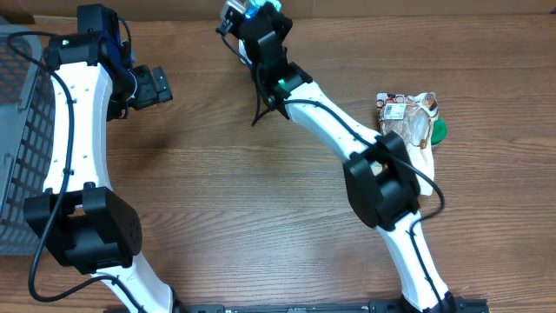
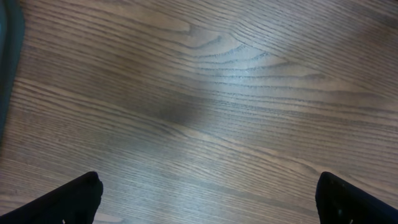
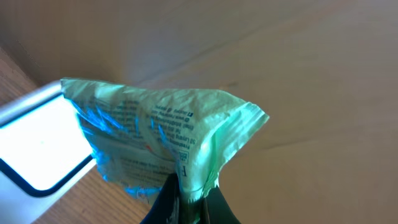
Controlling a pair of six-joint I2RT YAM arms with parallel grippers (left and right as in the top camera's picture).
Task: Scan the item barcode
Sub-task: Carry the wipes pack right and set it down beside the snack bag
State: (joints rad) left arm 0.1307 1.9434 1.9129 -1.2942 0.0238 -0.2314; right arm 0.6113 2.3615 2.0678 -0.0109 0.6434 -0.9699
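**Overhead view.** The right claw (image 1: 247,14) reaches to the far edge of the desk (image 1: 261,191). It is closed on a pale packet (image 1: 233,10), which shows at its tip under blue light. The left claw (image 1: 159,85) hangs wide and empty, well apart from the right claw, with a grey wire basket (image 1: 17,130) beyond its arm. A second, clear-wrapped item (image 1: 407,117) with a green part lies on the desk behind the right claw, near that arm's elbow.

**Left wrist view.** The black fingertips (image 2: 71,199) sit at the lower corners of the frame, jaws at full spread with nothing between them. Below the claw there is only brown wood with fine wavy grain and a soft shadow.

**Right wrist view.** The right claw (image 3: 189,202) pinches the packet (image 3: 168,130) by its lower seam between closed jaws. The packet is thin, crinkled, pale-green film with small black print, bunched into a rough triangle above the fingertips. Blue light streaks its left face. Left of the claw, just beside the packet, lies a bright white panel (image 3: 37,146) in a rounded grey frame, judged to be the scanner window.

**Procedure.** No barcode can be made out on the face shown. The step in hand is judged to be presenting the packet to the scanner.
- Turn the wrist until the printed face sits square to the window.
- Present the film flat, because limp film can fold over the code.
- Grip at the seam only.
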